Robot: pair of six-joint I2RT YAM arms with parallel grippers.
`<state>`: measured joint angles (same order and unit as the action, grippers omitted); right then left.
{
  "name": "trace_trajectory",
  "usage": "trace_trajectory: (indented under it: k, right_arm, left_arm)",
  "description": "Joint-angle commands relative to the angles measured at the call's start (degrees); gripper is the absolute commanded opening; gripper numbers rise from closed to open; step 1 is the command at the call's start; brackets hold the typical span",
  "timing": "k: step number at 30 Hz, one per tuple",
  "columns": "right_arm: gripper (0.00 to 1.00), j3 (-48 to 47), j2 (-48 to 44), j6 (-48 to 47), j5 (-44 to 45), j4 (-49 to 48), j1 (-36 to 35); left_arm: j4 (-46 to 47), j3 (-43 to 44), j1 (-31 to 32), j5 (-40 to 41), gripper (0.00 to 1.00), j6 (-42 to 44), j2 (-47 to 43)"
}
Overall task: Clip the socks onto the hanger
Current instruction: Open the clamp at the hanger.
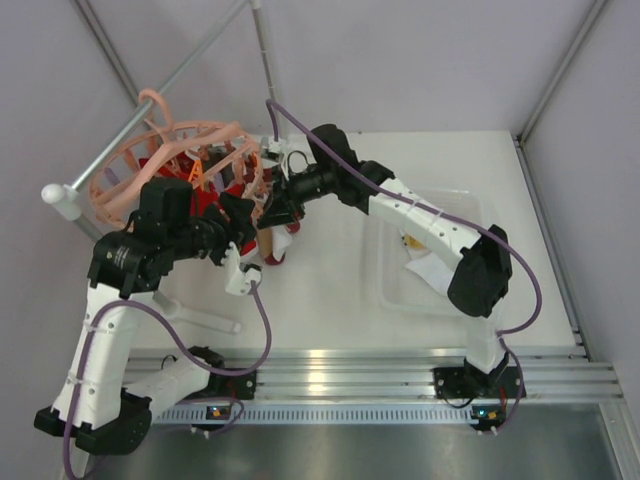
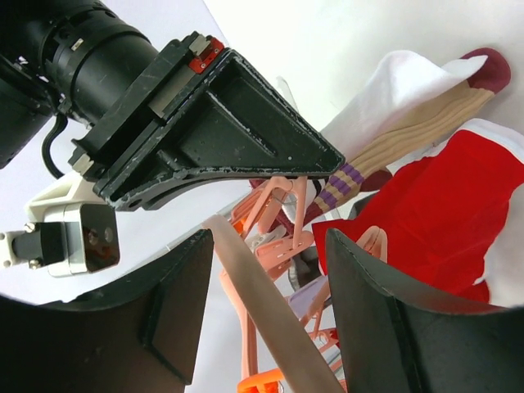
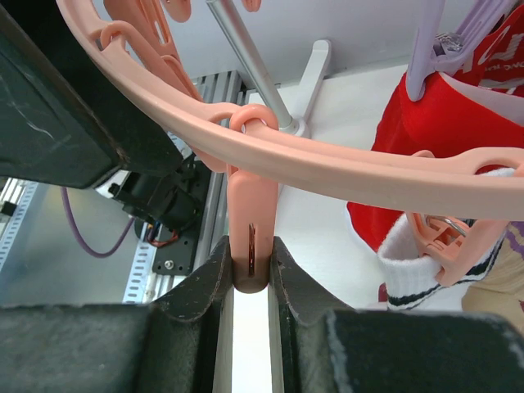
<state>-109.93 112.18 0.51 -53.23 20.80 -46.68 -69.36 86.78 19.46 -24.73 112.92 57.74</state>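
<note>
The peach-pink hanger (image 1: 190, 150) hangs from the rail at the back left, with red socks (image 1: 205, 195) clipped under it. A red-and-beige sock (image 1: 275, 245) dangles below its near rim. My right gripper (image 3: 251, 262) is shut on the lower end of a pink clip (image 3: 251, 213) that hangs from the hanger ring (image 3: 344, 164). Beside it hang a white black-striped sock (image 3: 413, 270) and a red sock (image 3: 442, 131). My left gripper (image 2: 270, 246) is part open at the hanger's rim. A pale bar (image 2: 262, 303) and pink clips (image 2: 278, 246) show between its fingers, ungripped. The red-and-beige sock (image 2: 417, 123) hangs beyond.
A grey metal rail (image 1: 160, 90) with a white end knob (image 1: 60, 198) carries the hanger; its white foot (image 1: 205, 320) lies on the table. A clear tray (image 1: 390, 290) at the right holds a yellow sock (image 1: 410, 240) and a white one (image 1: 432, 270). The right arm (image 1: 420, 215) arches over the tray.
</note>
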Motion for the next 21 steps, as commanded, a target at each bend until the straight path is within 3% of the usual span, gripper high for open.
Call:
trace_trajectory:
  k: [1,8,14,21]
  right_arm:
    - [0.00,-2.92,-0.12,0.98,-1.61,-2.78,0.62]
    - [0.00,-2.75,-0.38,0.54,-1.35,-2.78,0.71]
    - [0.00,-2.22,-0.38,0.45,-1.17,-2.95,0.80]
    - [0.00,0.33,-1.79,0.98,-1.70,-6.12,1.50]
  left_arm:
    - [2.48,-0.56,1.45,0.12,0.63,19.87,0.36]
    - [5.45,-1.26,5.57,8.28,0.62,20.14,2.12]
    - [7.93,-1.36,14.10,22.08,0.61,15.05,4.31]
    - [8.54,-0.21,15.43,29.73,0.58,13.03,5.55]
